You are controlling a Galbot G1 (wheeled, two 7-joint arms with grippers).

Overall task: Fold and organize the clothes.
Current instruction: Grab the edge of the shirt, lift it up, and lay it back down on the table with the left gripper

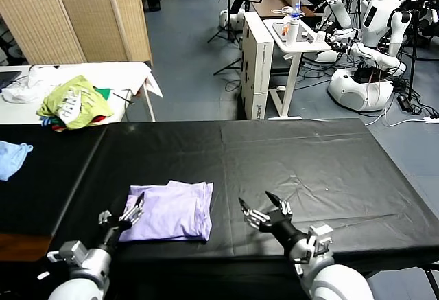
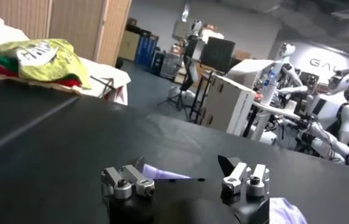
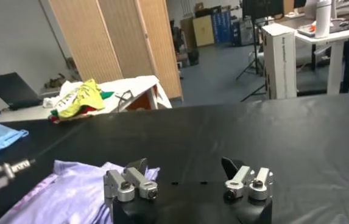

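Observation:
The clothes are one lavender T-shirt (image 1: 171, 209), lying folded into a flat rectangle near the front edge of the black table (image 1: 309, 156). My left gripper (image 1: 123, 207) is open, low over the shirt's left edge, with nothing between its fingers. In the left wrist view the left gripper (image 2: 182, 164) shows wide-apart jaws, and slivers of the T-shirt (image 2: 162, 173) lie just beyond them. My right gripper (image 1: 255, 199) is open too, over bare table a little to the right of the shirt. In the right wrist view the right gripper (image 3: 183, 164) is empty and the T-shirt (image 3: 70, 192) lies off to one side.
A lime-green and white garment heap (image 1: 74, 102) sits on a white side table (image 1: 130, 73) at the back left. A small light-blue cloth (image 1: 14, 157) lies at the black table's left edge. Tan cabinets (image 1: 257, 60) and other robots (image 1: 370, 39) stand beyond the table.

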